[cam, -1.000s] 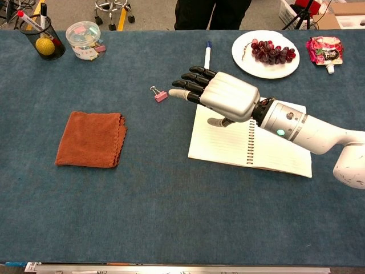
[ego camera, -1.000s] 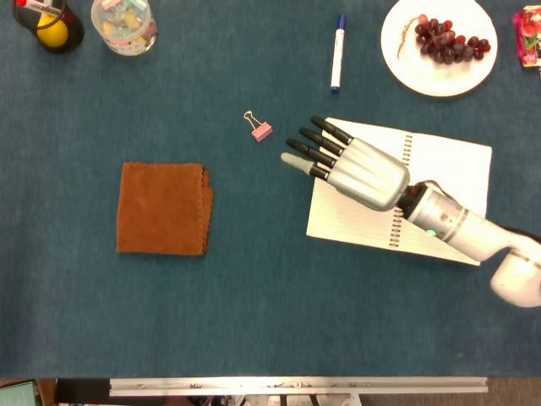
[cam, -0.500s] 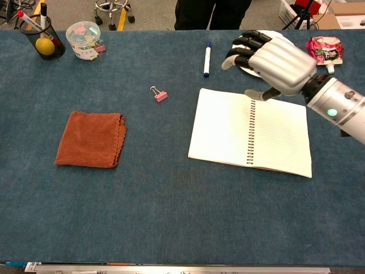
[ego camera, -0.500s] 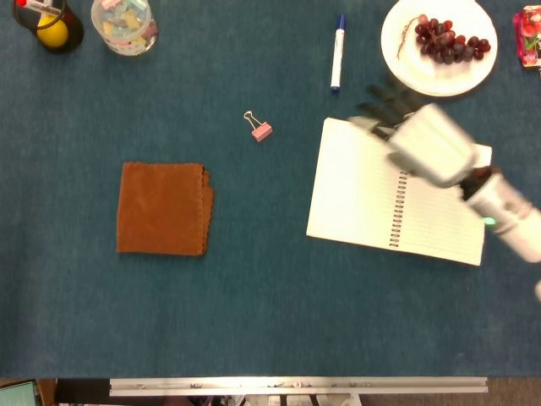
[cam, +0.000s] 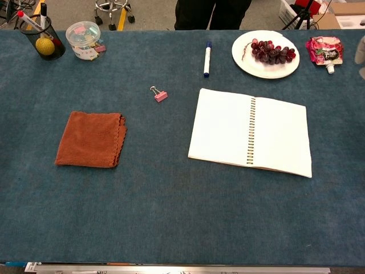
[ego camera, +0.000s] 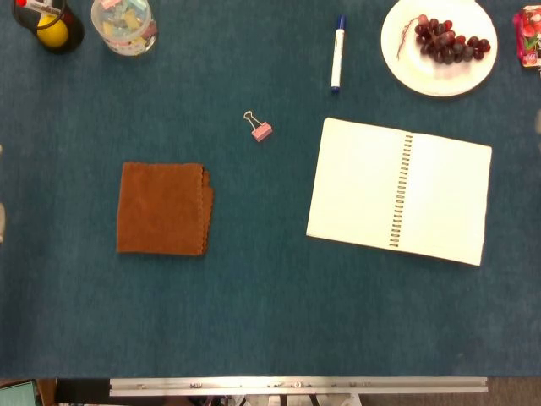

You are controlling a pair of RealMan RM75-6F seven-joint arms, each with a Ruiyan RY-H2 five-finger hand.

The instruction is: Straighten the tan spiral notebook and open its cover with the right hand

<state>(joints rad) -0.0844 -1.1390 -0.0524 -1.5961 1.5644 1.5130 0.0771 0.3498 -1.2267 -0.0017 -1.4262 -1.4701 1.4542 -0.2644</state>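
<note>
The spiral notebook (ego camera: 397, 190) (cam: 251, 131) lies open on the blue table, right of centre, with blank pale pages either side of its wire spine (ego camera: 400, 191). Its edges run slightly tilted to the table's edge. Nothing touches it. Of my right hand only a pale blurred sliver (cam: 360, 52) shows at the right edge of the chest view, far from the notebook; its fingers cannot be made out. Of my left hand only pale slivers show at the left edge of the head view.
A brown folded cloth (ego camera: 163, 208) lies left of centre. A pink binder clip (ego camera: 260, 129) lies left of the notebook, and a blue marker (ego camera: 337, 52) behind it. A white plate (ego camera: 397, 52) of grapes, a red pouch (cam: 324, 48), a pen cup (cam: 41, 39) and a plastic jar (cam: 84, 40) line the back.
My right hand has lifted off the notebook's left page, swung back and right past the plate, and left both views almost wholly. The notebook stays open and still.
</note>
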